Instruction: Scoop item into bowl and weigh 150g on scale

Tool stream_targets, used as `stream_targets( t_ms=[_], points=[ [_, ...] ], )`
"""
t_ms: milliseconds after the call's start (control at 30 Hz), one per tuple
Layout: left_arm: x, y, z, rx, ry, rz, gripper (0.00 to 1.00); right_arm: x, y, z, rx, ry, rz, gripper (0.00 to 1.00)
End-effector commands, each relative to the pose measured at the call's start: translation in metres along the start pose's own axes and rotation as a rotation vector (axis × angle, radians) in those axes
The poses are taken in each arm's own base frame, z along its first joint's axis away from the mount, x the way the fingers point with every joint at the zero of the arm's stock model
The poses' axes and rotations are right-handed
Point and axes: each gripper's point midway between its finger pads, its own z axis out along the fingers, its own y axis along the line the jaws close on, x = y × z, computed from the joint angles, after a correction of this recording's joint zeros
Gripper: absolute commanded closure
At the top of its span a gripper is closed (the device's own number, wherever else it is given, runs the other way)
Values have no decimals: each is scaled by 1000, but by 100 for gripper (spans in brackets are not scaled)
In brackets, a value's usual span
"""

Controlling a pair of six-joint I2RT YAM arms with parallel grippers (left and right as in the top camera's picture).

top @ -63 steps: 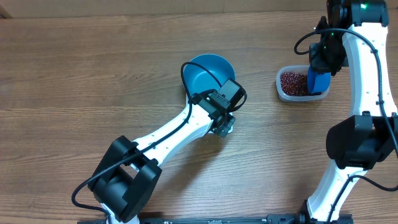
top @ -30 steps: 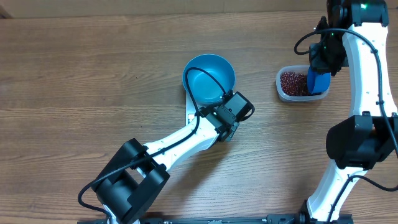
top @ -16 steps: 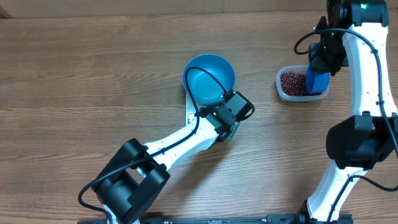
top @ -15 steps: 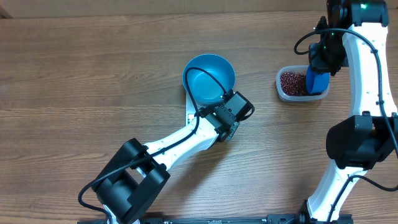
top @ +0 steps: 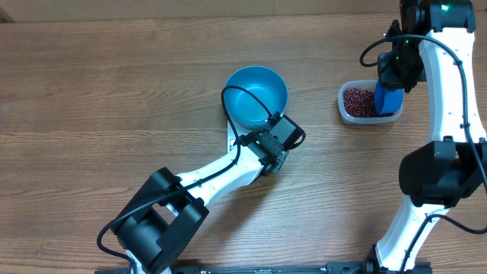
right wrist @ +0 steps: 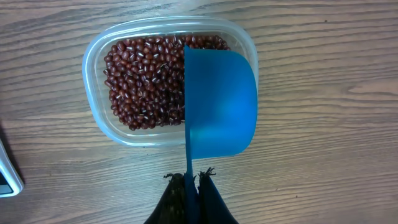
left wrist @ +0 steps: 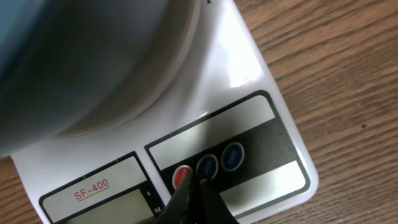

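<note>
Three views of one moment.

**Overhead.** The blue bowl [top: 256,97] stands on the scale [top: 231,140] near the middle of the table [top: 91,91], somewhat toward the far edge. The bowl covers most of the scale, leaving only a white strip visible at its left side. The left arm [top: 213,171] reaches in from the near edge and hides the scale's front. A clear tub [top: 344,106] holding the beans [top: 356,99] sits well apart from the bowl, toward the far right corner, with the right arm [top: 449,84] above it.

**Left wrist.** This view shows what the overhead view conceals: the scale's front panel, marked SF-400, with a pale display [left wrist: 106,208] and three round buttons [left wrist: 207,167], one red and two blue. The left gripper [left wrist: 198,186] is clenched with nothing between its fingers. Their joined tip lies over the gap between the red button and the nearer blue one; contact cannot be judged. The bowl's underside, blurred, fills the upper left.

**Right wrist.** The right gripper [right wrist: 191,186] is clamped on the thin handle of a blue scoop [right wrist: 221,102], which hangs over the right half of the tub. The beans lie as a loose red-brown layer in the tub, individually distinct only in this view.
</note>
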Motion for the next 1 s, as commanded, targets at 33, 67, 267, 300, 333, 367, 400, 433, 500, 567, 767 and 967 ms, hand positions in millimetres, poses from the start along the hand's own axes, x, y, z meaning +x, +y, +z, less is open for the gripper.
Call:
stream_targets(
  t_ms=[33, 67, 267, 300, 333, 367, 400, 433, 500, 567, 767, 967],
  points=[
    [7, 14, 7, -54, 15, 9, 96, -2, 1, -6, -4, -20, 2, 96],
    [7, 14, 8, -55, 16, 16, 96, -2, 1, -6, -4, -20, 2, 96],
    [13, 16, 10, -57, 26, 40, 96, -1, 1, -6, -4, -19, 2, 96],
    [13, 16, 11, -57, 27, 40, 96, -1, 1, -6, -4, -19, 2, 96],
    [13, 16, 11, -57, 26, 39, 96, -1, 1, -6, -4, -19, 2, 96],
    [13, 16, 11, -57, 23, 38, 96, -1, 1, -6, -4, -20, 2, 96],
    [12, 15, 12, -54, 19, 36, 95, -1, 1, -6, -4, -20, 2, 96],
    [12, 14, 12, -49, 17, 36, 96, -1, 1, -6, -4, -20, 2, 96],
    [13, 14, 13, -47, 18, 36, 96, -1, 1, -6, -4, -20, 2, 96],
    [14, 14, 13, -48, 20, 37, 96, -1, 1, -6, -4, -19, 2, 96],
    [16, 14, 15, -47, 16, 35, 96, -1, 1, -6, -4, -19, 2, 96],
    [17, 13, 20, -48, 20, 36, 96, -1, 1, -6, -4, -19, 2, 96]
  ],
)
